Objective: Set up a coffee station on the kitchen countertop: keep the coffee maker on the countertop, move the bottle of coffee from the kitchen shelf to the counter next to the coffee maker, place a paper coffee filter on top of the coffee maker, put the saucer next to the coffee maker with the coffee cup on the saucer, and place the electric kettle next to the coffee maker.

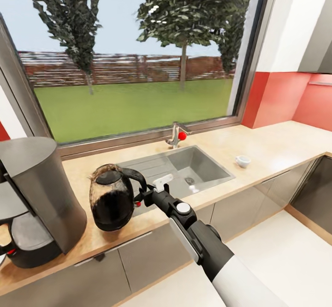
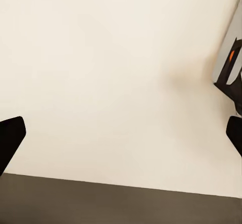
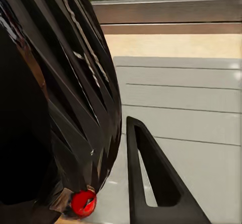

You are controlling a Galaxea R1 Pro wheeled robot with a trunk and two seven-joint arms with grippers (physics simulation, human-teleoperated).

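Right gripper: the right gripper (image 1: 139, 199) sits at the handle of the kettle (image 1: 112, 197); whether its fingers are closed on the handle or slack, I cannot tell.
Left gripper: the left gripper (image 2: 121, 138) is spread wide and holds nothing, facing a pale plain surface.
Kettle: dark and rounded, upright on the counter (image 1: 267, 148), just beside the coffee maker (image 1: 34, 196) and at the edge of the sink (image 1: 193, 168) drainboard.
Cup: a small white cup (image 1: 242, 161) stands well apart, on the counter past the sink.
Risk, tipping: the kettle looks top-heavy, so a sideways pull on the handle could topple it.
Risk, knocking: pushing it closer could bump the coffee maker out of place.
Risk, edge: it stands near the counter's front, so a drag that way could drop it.
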